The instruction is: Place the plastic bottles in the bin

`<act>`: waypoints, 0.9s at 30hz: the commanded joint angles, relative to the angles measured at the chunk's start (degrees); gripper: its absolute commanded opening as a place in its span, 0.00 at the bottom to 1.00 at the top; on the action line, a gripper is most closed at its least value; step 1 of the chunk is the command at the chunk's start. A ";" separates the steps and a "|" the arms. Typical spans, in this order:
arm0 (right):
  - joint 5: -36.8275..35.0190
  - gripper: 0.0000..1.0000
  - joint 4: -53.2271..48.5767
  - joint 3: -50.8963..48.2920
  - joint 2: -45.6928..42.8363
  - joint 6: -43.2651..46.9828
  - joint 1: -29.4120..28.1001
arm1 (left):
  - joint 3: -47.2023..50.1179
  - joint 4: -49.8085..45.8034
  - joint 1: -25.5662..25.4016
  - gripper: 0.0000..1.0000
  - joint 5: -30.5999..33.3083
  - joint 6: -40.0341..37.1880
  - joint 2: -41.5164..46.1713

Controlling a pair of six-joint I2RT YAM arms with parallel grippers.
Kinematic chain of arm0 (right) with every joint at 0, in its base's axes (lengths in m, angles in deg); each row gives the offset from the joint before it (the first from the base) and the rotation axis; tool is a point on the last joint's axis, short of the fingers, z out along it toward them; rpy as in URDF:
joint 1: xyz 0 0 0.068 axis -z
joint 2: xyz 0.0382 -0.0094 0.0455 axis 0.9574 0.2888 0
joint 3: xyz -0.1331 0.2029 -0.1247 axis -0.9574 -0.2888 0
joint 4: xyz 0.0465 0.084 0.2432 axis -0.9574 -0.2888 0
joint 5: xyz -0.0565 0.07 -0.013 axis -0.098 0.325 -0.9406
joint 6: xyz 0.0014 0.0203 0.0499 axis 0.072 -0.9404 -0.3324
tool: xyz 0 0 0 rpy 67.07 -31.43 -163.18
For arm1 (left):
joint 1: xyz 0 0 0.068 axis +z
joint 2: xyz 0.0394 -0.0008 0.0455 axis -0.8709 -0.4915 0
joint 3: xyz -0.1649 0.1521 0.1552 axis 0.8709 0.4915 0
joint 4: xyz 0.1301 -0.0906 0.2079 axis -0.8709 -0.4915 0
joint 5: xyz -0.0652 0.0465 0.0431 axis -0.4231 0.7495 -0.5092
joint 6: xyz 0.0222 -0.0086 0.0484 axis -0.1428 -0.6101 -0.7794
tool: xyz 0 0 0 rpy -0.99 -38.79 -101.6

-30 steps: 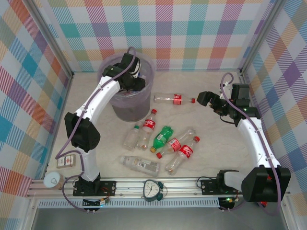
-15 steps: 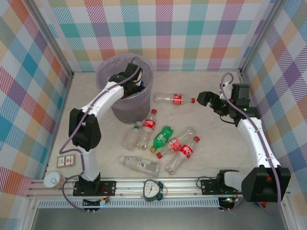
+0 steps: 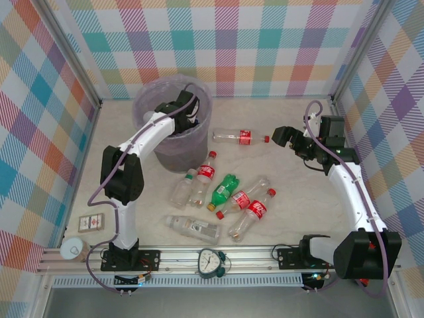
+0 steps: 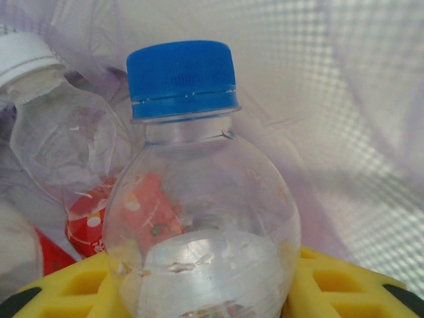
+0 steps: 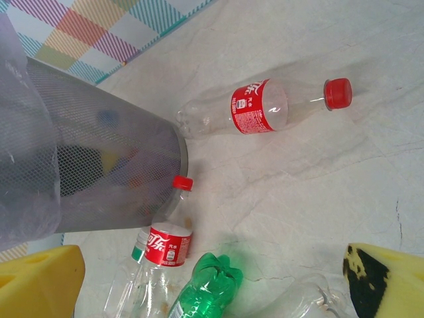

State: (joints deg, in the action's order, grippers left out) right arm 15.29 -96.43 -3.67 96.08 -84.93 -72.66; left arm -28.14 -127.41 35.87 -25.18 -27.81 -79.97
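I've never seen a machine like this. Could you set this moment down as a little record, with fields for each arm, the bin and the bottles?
Left gripper: deep inside the bin, closed on a blue-capped bottle
Right gripper: open, empty, beside the lone bottle
Inside bin: other bottles, among them a white-capped bottle
On table: seven bottles lying loose, including a green bottle
Task finished: no
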 commanded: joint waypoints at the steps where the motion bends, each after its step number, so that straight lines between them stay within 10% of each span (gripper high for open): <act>1: 0.18 1.00 0.75 1.21 0.57 1.39 -0.36 | -5.88 -4.59 -0.27 0.48 -0.85 0.00 4.65; 27: 0.35 1.00 0.65 1.38 1.04 1.11 -0.34 | -20.01 -14.89 -0.19 0.84 4.09 -2.67 7.77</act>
State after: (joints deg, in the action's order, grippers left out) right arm 15.29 -96.43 -3.67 97.15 -84.95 -72.68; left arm -46.26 -140.46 35.87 -22.45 -30.65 -73.85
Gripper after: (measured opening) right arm 0.998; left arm 0.839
